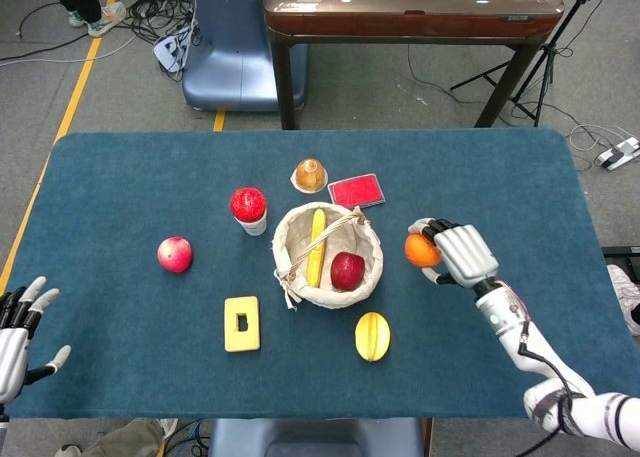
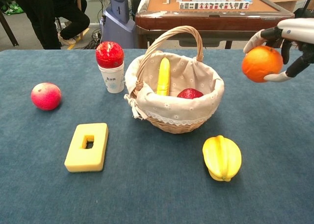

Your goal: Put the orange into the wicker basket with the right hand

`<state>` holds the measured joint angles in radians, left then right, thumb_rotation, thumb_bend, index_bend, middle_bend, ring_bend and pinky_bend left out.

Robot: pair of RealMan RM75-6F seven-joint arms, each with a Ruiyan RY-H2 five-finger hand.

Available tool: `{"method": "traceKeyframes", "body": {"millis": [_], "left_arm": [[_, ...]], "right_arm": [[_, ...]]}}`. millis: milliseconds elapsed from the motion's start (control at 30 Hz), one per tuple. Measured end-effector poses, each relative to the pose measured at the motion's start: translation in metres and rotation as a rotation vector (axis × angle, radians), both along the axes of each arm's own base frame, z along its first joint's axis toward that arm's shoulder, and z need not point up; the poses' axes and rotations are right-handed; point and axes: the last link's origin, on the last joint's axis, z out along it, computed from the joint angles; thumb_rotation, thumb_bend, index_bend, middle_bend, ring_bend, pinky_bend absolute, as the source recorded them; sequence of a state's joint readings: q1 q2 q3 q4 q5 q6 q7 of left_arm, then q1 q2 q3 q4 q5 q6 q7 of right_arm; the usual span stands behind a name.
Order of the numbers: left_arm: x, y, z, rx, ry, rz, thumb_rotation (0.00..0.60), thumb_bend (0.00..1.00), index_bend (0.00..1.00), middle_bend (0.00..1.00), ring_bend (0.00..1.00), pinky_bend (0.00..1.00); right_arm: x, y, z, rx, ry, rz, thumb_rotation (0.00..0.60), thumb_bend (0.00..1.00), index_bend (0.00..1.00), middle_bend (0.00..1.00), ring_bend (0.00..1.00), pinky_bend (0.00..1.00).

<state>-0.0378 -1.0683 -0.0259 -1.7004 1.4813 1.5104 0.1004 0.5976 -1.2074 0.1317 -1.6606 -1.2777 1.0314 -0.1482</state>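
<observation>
My right hand (image 1: 462, 255) (image 2: 289, 47) grips the orange (image 1: 421, 250) (image 2: 261, 63) and holds it in the air, to the right of the wicker basket (image 1: 291, 232) (image 2: 172, 125) and above rim height. The cloth-lined basket holds a yellow corn cob (image 1: 317, 245) (image 2: 163, 76) and a red apple (image 1: 347, 270) (image 2: 190, 93). Its arched handle (image 2: 172, 35) stands over the middle. My left hand (image 1: 18, 335) rests open at the table's near left corner, far from everything.
A yellow starfruit (image 1: 372, 336) (image 2: 222, 157) lies in front of the basket. A yellow foam block (image 1: 241, 323) (image 2: 87, 146), a red peach (image 1: 174, 254) (image 2: 46, 96), a cup topped with a red fruit (image 1: 249, 209) (image 2: 111, 62), a jelly cup (image 1: 310, 175) and a red pad (image 1: 356, 191) surround it.
</observation>
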Motion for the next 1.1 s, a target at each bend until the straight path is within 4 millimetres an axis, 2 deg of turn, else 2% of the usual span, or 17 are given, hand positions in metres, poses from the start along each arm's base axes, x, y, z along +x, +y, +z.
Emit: {"method": "traceKeyframes", "body": {"millis": [133,333,433,667,800,1100], "left_arm": [[0.002,0.000,0.000,0.002,-0.002,-0.007,0.600,0.26,0.18,0.00,0.00,0.00],[0.001,-0.001,0.001,0.006,-0.002,-0.002,0.600,0.26,0.18,0.00,0.00,0.00],[0.001,-0.002,0.002,0.010,-0.002,-0.001,0.600,0.26,0.18,0.00,0.00,0.00],[-0.001,-0.001,0.003,0.011,0.001,0.005,0.600,0.26,0.18,0.00,0.00,0.00],[-0.002,-0.001,0.003,0.010,0.002,0.006,0.600,0.26,0.18,0.00,0.00,0.00],[-0.003,0.000,0.003,0.009,0.001,0.005,0.600,0.26,0.18,0.00,0.00,0.00]], "right_arm": [[0.008,0.011,0.004,0.029,-0.073,0.016,0.600,0.31,0.33,0.30,0.31,0.50],[0.024,0.017,-0.010,0.105,-0.154,0.044,0.600,0.31,0.33,0.26,0.31,0.50],[0.034,0.018,-0.019,0.130,-0.183,0.068,0.600,0.31,0.28,0.22,0.30,0.50],[0.051,0.018,-0.034,0.170,-0.248,0.099,0.600,0.31,0.15,0.12,0.18,0.50],[0.053,0.017,-0.036,0.175,-0.258,0.103,0.600,0.31,0.11,0.08,0.14,0.49],[0.049,0.019,-0.026,0.155,-0.247,0.109,0.600,0.31,0.11,0.08,0.13,0.48]]}}
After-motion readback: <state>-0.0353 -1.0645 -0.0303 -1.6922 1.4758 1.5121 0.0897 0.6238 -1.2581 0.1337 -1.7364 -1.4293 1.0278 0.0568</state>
